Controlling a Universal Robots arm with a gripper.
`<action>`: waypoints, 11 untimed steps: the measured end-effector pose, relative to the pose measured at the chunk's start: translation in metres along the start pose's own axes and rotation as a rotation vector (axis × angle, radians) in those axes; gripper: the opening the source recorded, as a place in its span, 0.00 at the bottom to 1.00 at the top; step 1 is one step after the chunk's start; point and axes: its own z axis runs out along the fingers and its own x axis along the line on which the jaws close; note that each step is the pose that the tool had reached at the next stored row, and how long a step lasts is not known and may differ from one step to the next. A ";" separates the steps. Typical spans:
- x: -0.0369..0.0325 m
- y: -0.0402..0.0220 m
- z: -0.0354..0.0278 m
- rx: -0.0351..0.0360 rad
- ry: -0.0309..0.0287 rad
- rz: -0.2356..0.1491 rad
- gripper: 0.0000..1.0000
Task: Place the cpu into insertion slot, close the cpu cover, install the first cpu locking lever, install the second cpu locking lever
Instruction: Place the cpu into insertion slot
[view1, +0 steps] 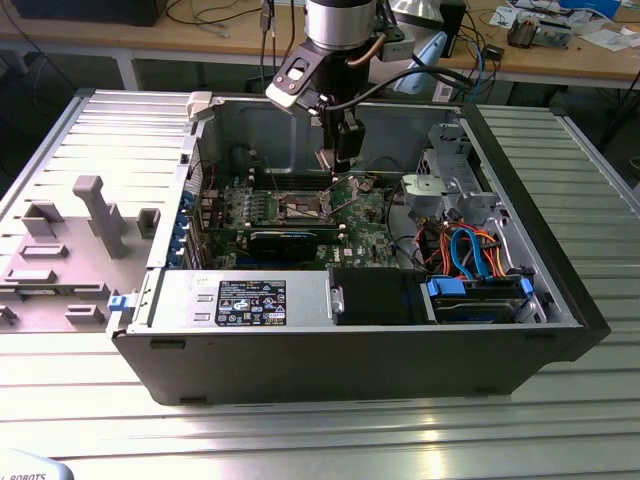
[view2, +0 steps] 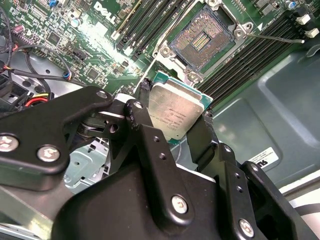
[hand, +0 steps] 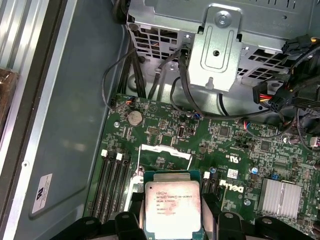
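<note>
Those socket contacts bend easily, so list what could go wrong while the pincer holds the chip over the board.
The cpu, gripped at its edges by the pincer, hangs apart from the open insertion slot; lowered off-square, it might crush the bare contacts. The cpu cover stands raised beside the slot and could catch the chip's edge.

The cpu (hand: 172, 206) bears lines of fine dark print on its metal top, too small to read. White lettering (hand: 233, 189) stands on the green circuit board (hand: 165, 131), a white sticker (hand: 42, 193) with black marks on the case wall (hand: 75, 100), and a black printed label (view1: 251, 302) on the power supply (view1: 180, 298).
</note>
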 end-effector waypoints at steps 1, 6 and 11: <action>0.0000 0.0000 0.0000 -0.0001 -0.0001 0.001 0.54; 0.0000 0.0000 0.0002 -0.0002 -0.0006 0.007 0.54; 0.0000 0.0000 0.0003 -0.0002 -0.0009 0.009 0.54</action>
